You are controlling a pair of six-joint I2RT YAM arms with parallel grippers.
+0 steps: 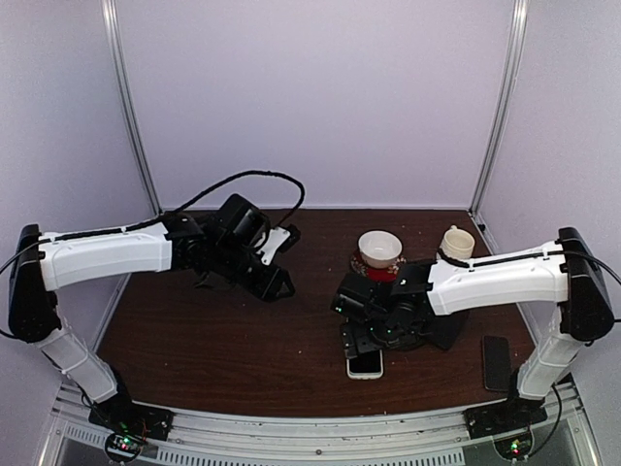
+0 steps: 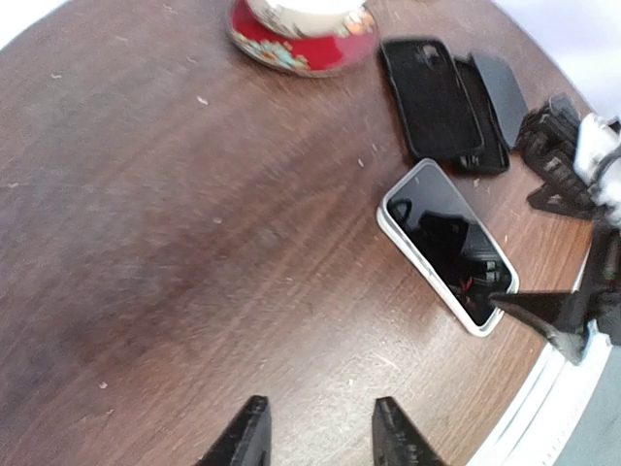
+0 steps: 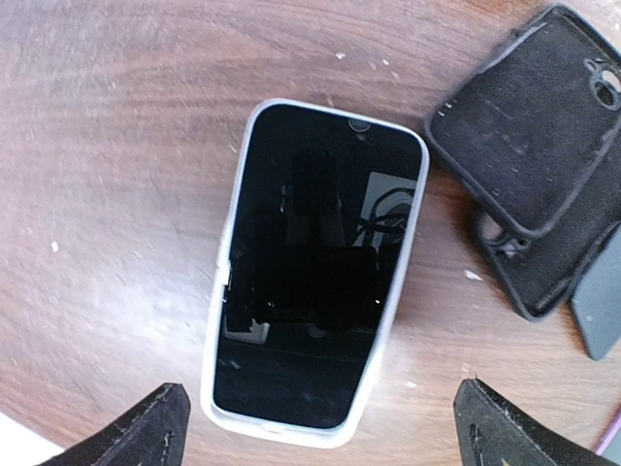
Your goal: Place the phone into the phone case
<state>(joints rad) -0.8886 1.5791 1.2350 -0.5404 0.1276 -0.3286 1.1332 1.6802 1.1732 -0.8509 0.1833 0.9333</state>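
Both left tool [image 2: 318,437] and right tool [image 3: 320,427] gape empty; only wrist views show cases [image 3: 543,146] beside phone [image 3: 315,262].

A white teacup [image 1: 379,247] stands on a red patterned saucer [image 2: 291,49], well beyond the left fingers [image 2: 243,437] and somewhat to their right. A cream mug [image 1: 457,241] stands near it, farther right. A dark flat slab [image 1: 497,361] lies on the brown wooden table [image 1: 223,340], well right of the right fingers [image 3: 146,427].
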